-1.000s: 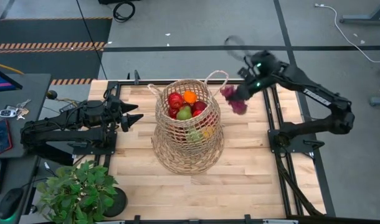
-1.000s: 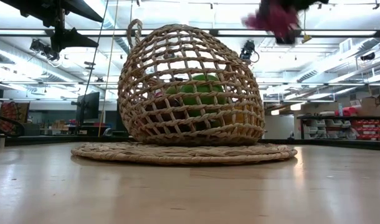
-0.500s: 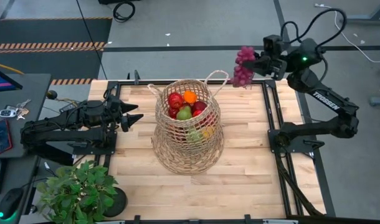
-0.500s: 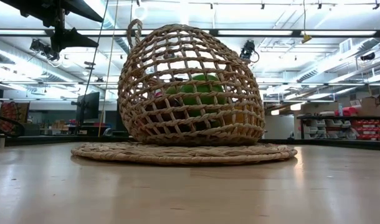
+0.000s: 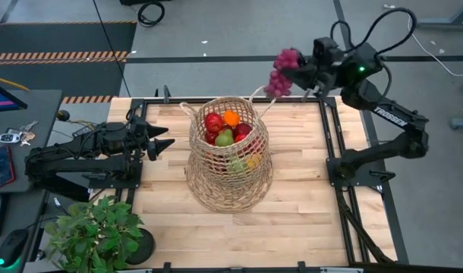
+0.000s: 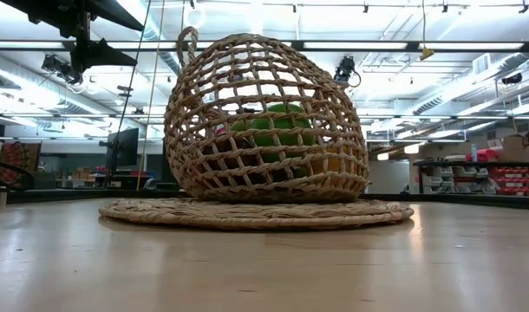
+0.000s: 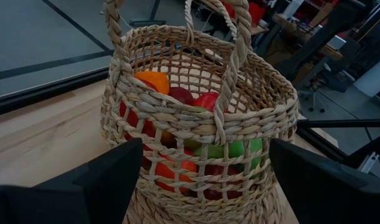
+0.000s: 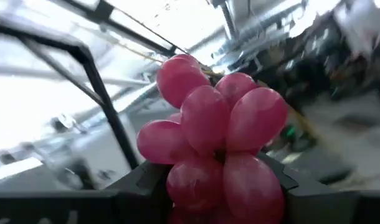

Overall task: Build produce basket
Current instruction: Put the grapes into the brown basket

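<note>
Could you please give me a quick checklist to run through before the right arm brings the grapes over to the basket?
1. Grip: right claw shut on the grapes, bunch sticking out past the fingers: ok.
2. Position: grapes are in the air beyond the table's far edge, not yet over the basket: not ok.
3. Basket upright on the table, mouth open: ok.
4. Room inside: produce is piled near the rim; whether the bunch fits: cannot tell.
5. Handles stand up over the mouth and could catch the bunch: cannot tell.
6. Left claw waits open beside the basket, clear of the mouth: ok.
</note>
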`<action>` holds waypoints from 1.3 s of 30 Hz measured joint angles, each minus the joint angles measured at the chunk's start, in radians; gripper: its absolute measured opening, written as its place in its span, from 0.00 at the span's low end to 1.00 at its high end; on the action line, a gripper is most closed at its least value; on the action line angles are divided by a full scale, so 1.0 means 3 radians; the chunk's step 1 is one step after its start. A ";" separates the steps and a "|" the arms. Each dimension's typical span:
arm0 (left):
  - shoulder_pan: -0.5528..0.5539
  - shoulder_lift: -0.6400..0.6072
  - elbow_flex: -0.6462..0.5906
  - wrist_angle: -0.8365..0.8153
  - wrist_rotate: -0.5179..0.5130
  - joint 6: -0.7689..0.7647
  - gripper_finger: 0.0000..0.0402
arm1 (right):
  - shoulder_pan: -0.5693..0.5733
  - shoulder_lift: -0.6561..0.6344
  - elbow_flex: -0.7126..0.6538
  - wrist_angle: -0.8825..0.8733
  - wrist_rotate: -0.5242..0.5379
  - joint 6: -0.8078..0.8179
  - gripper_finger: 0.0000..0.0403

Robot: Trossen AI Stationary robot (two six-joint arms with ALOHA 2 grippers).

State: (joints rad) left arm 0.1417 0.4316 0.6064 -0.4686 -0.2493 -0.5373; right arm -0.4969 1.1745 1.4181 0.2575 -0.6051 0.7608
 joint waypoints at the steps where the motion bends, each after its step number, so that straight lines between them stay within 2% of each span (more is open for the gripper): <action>1: 0.0000 0.0001 0.0000 0.0001 0.0000 0.0000 0.89 | 0.0059 0.0064 0.0107 -0.0063 0.0077 -0.0248 0.39; 5: 0.0001 0.0001 0.0000 0.0000 -0.0001 0.0000 0.89 | 0.0317 0.0338 0.0534 -0.0420 0.0424 -0.1514 0.39; 8: 0.0000 0.0001 0.0000 0.0000 -0.0001 -0.0001 0.89 | 0.0497 0.0548 0.0758 -0.0537 0.0498 -0.2587 0.39; 12: 0.0001 0.0000 0.0000 0.0000 0.0000 0.0000 0.89 | 0.0674 0.0755 0.0893 -0.0512 0.0506 -0.3881 0.39; 15: 0.0000 0.0000 0.0000 0.0000 -0.0001 0.0000 0.89 | 0.0753 0.0880 0.0899 -0.0440 0.0625 -0.4594 0.39; 18: 0.0000 0.0000 0.0000 0.0000 -0.0001 0.0000 0.89 | 0.0798 0.0999 0.0899 -0.0376 0.0825 -0.4858 0.39; 23: 0.0001 0.0001 0.0000 0.0000 -0.0001 0.0000 0.89 | 0.0807 0.1166 0.0899 -0.0365 0.1065 -0.4927 0.39; 25: 0.0000 0.0000 0.0000 0.0000 0.0000 0.0000 0.89 | 0.0809 0.1261 0.0900 -0.0463 0.1494 -0.4954 0.39; 29: 0.0001 0.0000 0.0000 0.0000 -0.0001 0.0000 0.89 | 0.0803 0.1560 0.0899 -0.0790 0.2705 -0.5270 0.39; 31: 0.0000 0.0001 0.0000 0.0000 -0.0001 0.0000 0.89 | 0.0797 0.1732 0.0898 -0.0936 0.3095 -0.5377 0.39; 33: 0.0000 0.0001 0.0000 0.0000 0.0000 0.0000 0.89 | 0.0805 0.1876 0.0898 -0.1147 0.3157 -0.5390 0.39; 39: 0.0000 0.0001 0.0000 0.0000 0.0000 0.0000 0.89 | 0.0948 0.2187 0.0894 -0.1775 0.2670 -0.5403 0.39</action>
State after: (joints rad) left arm 0.1417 0.4320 0.6064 -0.4686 -0.2493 -0.5373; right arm -0.2126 1.8306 1.6863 -0.2750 0.1959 -0.8600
